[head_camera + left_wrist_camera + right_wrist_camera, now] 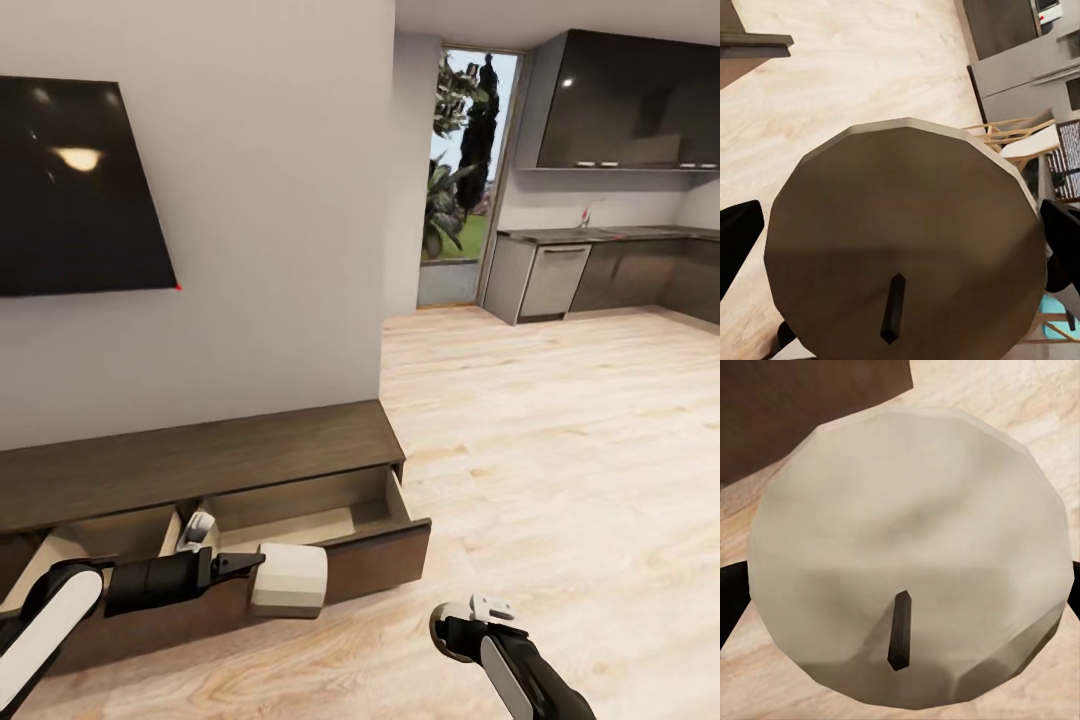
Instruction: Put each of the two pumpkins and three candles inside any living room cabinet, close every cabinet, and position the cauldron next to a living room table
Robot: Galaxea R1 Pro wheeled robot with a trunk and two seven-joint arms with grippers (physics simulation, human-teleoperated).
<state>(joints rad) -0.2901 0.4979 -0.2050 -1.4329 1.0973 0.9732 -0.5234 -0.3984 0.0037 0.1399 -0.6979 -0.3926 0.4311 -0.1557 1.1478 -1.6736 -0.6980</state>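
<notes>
Nearest the camera in the head view, the right end effector [462, 630] is hovering low over the floor [560, 450]. In the right wrist view a pale candle [911, 555] with a dark wick is sitting between its dark fingers [729, 600], so I judge it is clamping that candle, though the contact itself is hidden.

A little farther on, the left end effector [262, 562] is holding a second candle [288, 580] just in front of the open drawer [330, 525]. The left wrist view is looking down on this one [904, 247], with fingers [735, 247] at either side.

The cabinet [200, 470] is standing against the wall under the dark screen [80, 185], with the drawer pulled out and, in the part on show, nothing lying in it.

Judging progress: two candles are in hand and not yet stowed. The pumpkins, third candle and cauldron are still to be dealt with, as is shutting the drawer. Farthest off, the kitchen [610, 270] is lying beyond the wall.
</notes>
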